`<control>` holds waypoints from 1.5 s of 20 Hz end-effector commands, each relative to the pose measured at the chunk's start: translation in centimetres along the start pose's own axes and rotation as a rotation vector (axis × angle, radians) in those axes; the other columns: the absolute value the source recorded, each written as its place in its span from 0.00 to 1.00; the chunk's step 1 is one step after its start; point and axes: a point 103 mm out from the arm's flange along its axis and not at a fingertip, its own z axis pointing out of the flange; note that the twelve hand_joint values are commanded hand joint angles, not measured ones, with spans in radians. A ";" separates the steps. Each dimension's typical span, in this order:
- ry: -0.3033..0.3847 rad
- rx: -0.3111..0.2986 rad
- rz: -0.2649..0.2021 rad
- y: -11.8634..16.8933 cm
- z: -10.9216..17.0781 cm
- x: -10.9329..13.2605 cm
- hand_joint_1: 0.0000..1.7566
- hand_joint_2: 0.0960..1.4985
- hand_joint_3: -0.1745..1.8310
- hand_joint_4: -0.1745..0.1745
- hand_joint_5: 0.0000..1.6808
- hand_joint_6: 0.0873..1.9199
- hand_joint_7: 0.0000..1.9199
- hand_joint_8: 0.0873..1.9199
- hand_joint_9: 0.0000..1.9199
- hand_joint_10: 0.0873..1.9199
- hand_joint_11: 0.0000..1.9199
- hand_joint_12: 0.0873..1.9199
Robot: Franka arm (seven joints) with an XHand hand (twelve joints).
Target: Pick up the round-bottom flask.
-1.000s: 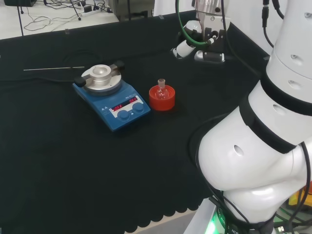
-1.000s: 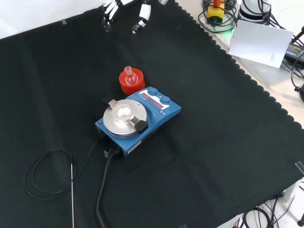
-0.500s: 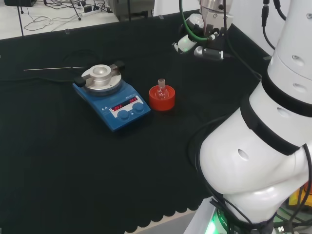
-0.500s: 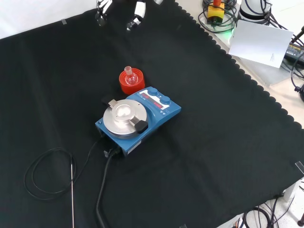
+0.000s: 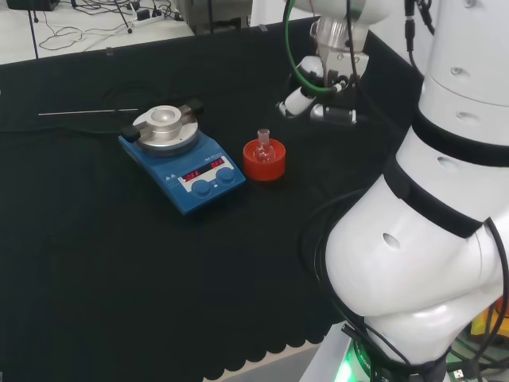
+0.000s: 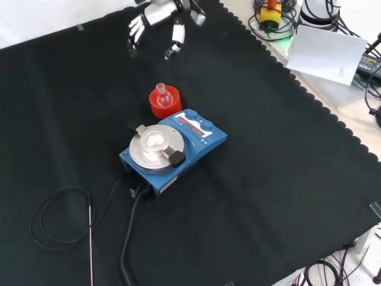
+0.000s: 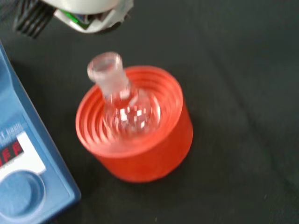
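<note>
Edge of bench [image 6: 286, 196], front view: scalloped cloth border running along the right side, broad bare black cloth between it and the equipment. Thin metal rod [image 6: 91, 244] and coiled black cable [image 6: 50, 217] lying at lower left, well apart from the rest.

Centre: blue stirrer plate [image 6: 172, 149] with round metal top, cable leading off its near corner.

Just beyond, almost touching the plate's far edge: red ribbed stand [image 6: 165, 102] carrying the round-bottom flask [image 6: 162, 92], clear glass, neck upright. Wrist view: flask [image 7: 122, 100] seated in the stand's [image 7: 140, 140] ribbed hollow, neck slightly tilted, corner of blue plate [image 7: 23, 172] just beside.

Farther off: hand [image 6: 156, 18] above the cloth, beyond the flask and apart from it, fingers spread and relaxed, grasping nothing. Head view: hand [image 5: 318, 95] up and right of flask [image 5: 263, 143], open cloth between them.
</note>
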 end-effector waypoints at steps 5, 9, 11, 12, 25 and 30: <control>-0.037 0.035 -0.018 1.5 3.2 -0.2 0.48 0.37 0.41 0.36 0.33 0.03 0.15 0.33 0.24 0.32 0.09 0.72; -0.028 0.046 -0.023 1.6 4.0 -0.1 0.52 0.36 0.42 0.34 0.35 0.04 0.15 0.33 0.25 0.32 0.10 0.71; -0.036 0.056 -0.032 1.7 4.4 0.3 0.52 0.35 0.43 0.34 0.35 0.04 0.15 0.33 0.25 0.32 0.10 0.71; -0.039 0.064 -0.035 1.8 4.7 0.5 0.52 0.35 0.43 0.34 0.34 0.05 0.15 0.33 0.25 0.32 0.10 0.71; -0.051 0.013 -0.039 2.4 6.2 1.8 0.53 0.33 0.45 0.31 0.35 0.07 0.15 0.34 0.24 0.32 0.10 0.71; -0.050 -0.023 -0.038 2.9 6.1 1.7 0.50 0.32 0.43 0.30 0.34 0.08 0.15 0.34 0.25 0.32 0.12 0.71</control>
